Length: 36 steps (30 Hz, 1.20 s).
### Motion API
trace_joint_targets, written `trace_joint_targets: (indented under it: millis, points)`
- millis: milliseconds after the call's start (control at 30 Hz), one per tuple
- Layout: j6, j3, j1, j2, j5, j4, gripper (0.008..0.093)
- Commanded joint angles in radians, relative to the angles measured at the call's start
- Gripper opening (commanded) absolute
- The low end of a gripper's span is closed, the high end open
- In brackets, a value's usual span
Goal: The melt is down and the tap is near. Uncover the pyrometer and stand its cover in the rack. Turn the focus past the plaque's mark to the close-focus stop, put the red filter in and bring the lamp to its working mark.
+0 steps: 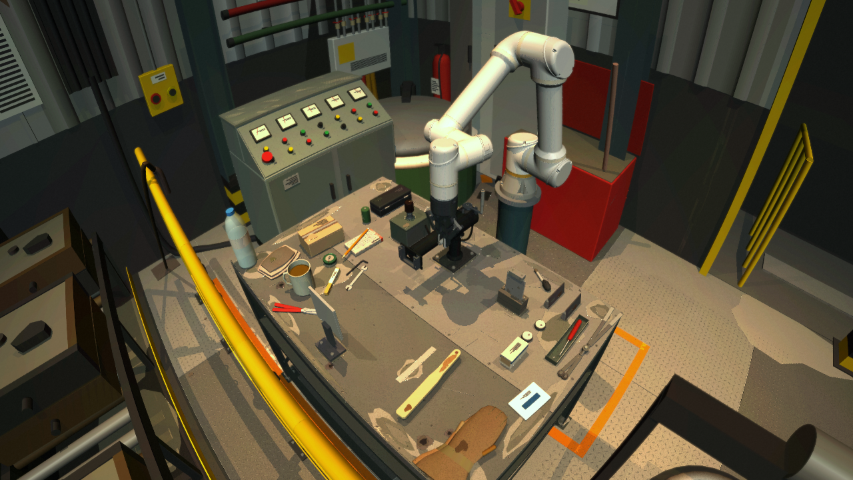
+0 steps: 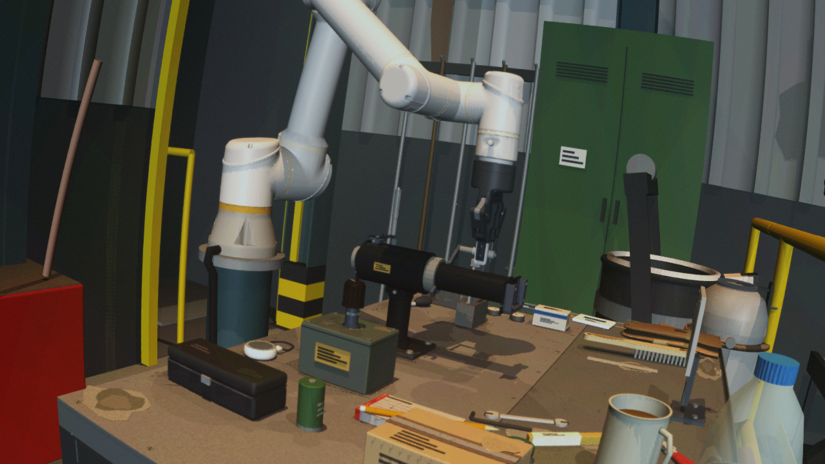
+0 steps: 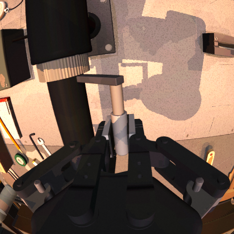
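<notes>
The focus lever's grey handle (image 3: 119, 136) is partly hidden between my fingers. It is held in my closed gripper (image 3: 119, 143), which hangs just behind the pyrometer (image 2: 427, 272). The lever's tan stem runs down to a dark crossbar (image 3: 100, 79) beside the ribbed focus ring (image 3: 63, 69). The pyrometer is a black tube on a post, lying level over the bench. Its cover (image 1: 515, 283) stands upright in the rack (image 1: 513, 301) further along the bench. The lamp box (image 2: 348, 350) with its dark knob (image 2: 352, 293) sits in front of the pyrometer.
The pyrometer's barrel (image 3: 69, 111) runs close along the left of my gripper. A black case (image 2: 226, 378), a green canister (image 2: 310, 404) and a cardboard box (image 1: 320, 235) lie near the lamp box. A mug (image 1: 298, 276) and wrenches (image 1: 356, 273) sit towards the yellow rail (image 1: 238, 334).
</notes>
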Motion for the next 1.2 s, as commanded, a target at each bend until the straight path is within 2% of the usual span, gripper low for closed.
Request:
trace_joint_targets:
  millis: [0, 400, 1167]
  points:
    - [0.002, 0.001, 0.002, 0.003, 0.001, -0.005, 0.008]
    - [0.018, 0.016, 0.018, 0.032, 0.001, -0.049, 0.008]
    - [0.02, 0.02, 0.02, 0.037, 0.001, -0.057, 0.008]
